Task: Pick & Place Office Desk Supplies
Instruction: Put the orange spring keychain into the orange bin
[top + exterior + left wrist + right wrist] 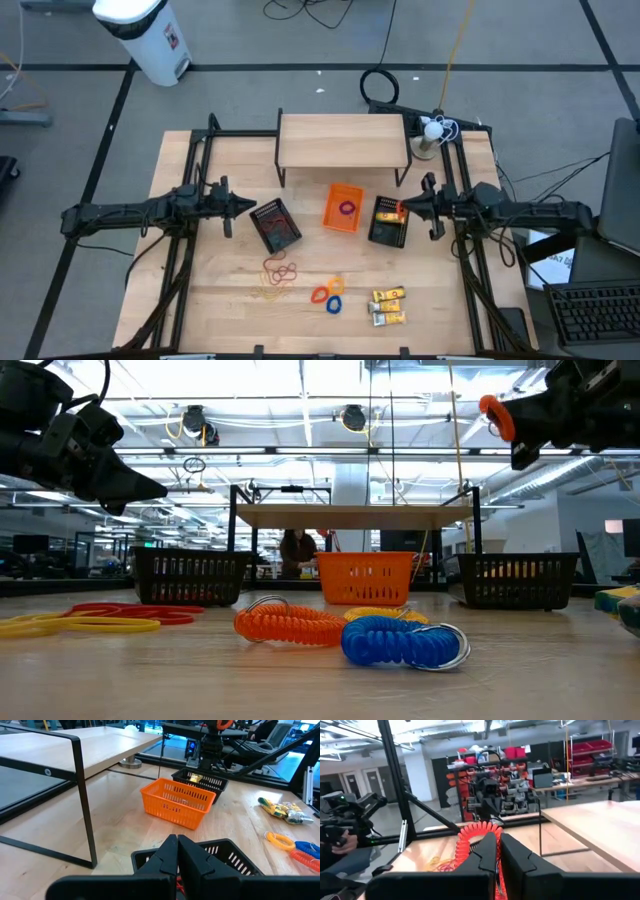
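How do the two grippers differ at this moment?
The right gripper is shut on a red coil ring; the left gripper is shut with nothing visible between its fingers. The right gripper hangs over the right mesh bin; the left is beside the left mesh bin. Both are raised above the table.

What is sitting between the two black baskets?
The orange bin sits between the left black basket and the right black basket, with a ring inside; the high view shows it.
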Action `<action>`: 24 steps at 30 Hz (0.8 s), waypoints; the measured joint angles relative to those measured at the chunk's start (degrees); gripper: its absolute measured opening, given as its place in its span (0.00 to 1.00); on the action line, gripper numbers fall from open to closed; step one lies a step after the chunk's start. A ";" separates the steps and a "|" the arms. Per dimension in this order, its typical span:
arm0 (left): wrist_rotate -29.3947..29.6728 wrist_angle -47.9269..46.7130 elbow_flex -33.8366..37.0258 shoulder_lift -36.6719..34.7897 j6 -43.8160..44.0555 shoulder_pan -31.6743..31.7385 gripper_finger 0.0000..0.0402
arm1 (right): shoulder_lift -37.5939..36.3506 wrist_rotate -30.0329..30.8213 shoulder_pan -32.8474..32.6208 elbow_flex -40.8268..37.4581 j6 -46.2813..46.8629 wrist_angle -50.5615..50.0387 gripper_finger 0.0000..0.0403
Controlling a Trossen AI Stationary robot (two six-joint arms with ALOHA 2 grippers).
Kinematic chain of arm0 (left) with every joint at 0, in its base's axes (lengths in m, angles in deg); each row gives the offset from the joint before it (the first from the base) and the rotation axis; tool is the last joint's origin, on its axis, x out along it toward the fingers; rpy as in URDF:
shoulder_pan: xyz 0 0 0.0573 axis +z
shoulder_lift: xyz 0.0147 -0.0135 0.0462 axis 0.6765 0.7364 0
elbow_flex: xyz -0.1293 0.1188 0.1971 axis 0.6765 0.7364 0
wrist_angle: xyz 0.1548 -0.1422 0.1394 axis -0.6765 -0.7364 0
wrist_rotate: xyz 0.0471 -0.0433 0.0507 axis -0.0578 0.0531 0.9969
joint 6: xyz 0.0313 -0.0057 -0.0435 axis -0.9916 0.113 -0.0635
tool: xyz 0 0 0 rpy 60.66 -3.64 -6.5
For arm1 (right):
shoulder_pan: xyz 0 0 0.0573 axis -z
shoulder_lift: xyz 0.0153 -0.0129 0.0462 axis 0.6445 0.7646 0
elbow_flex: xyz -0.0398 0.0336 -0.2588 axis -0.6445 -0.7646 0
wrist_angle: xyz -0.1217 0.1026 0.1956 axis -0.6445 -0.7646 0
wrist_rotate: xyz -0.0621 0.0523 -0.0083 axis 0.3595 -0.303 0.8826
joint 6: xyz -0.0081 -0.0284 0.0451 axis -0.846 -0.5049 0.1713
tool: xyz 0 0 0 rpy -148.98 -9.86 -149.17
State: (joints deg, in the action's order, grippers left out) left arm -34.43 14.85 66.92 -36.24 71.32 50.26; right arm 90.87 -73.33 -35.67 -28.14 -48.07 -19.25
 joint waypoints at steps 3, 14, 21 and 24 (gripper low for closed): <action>0.00 0.00 0.00 0.00 -0.02 0.00 0.03 | -1.67 -0.13 0.48 -0.01 -0.28 -2.18 0.00; 0.02 0.00 0.00 0.02 -0.16 0.00 0.02 | -3.47 0.01 0.49 -5.53 0.90 1.76 0.00; 0.04 0.00 0.00 0.02 -0.57 0.00 0.02 | -2.94 0.14 0.49 -4.37 0.50 0.67 0.00; 0.04 0.13 0.02 0.00 -1.30 0.00 0.03 | -0.06 0.50 0.27 -2.36 -0.42 -1.37 0.00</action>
State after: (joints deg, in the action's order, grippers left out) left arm -34.38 14.98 66.94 -36.24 70.02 50.26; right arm 90.81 -72.83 -35.40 -30.50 -48.48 -20.61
